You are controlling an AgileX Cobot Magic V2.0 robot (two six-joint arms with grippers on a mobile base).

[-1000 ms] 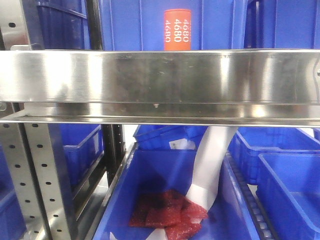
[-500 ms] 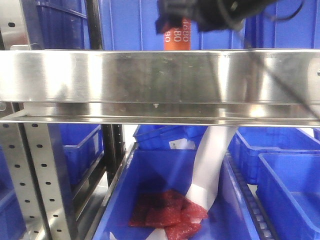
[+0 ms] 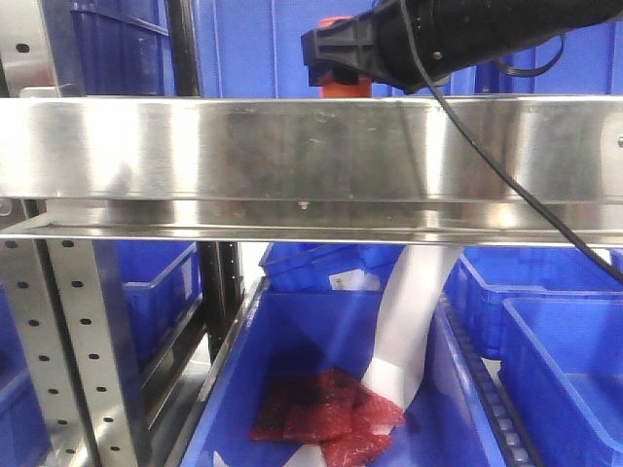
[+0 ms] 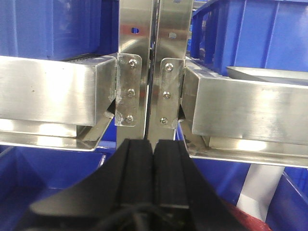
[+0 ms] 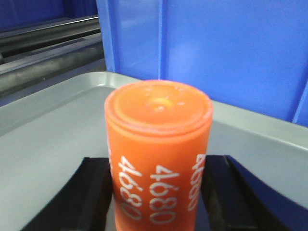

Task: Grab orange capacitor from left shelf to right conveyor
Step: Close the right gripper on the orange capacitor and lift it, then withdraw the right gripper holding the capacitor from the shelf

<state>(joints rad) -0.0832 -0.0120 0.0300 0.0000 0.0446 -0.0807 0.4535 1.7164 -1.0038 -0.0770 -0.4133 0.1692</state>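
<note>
Finding: the right gripper (image 3: 343, 53) now covers most of the orange capacitor (image 5: 159, 159), which stood fully exposed above the left shelf (image 3: 311, 156) a second ago. Half a second ago the gripper was only arriving, blurred, in front of it. The right wrist view shows the capacitor upright on a grey tray (image 5: 57, 120), in front of a blue bin (image 5: 231, 53). The black fingers (image 5: 91, 192) lie against both its sides, so they appear clamped on it. It has not yet left the tray. The left gripper (image 4: 154, 163) is idle before the shelf upright, its fingers pressed together with nothing between them. Assessment: the grasp looks made, and the lift and carry are outstanding. The right conveyor is not in view. The beam just below calls for a clear upward withdrawal.
</note>
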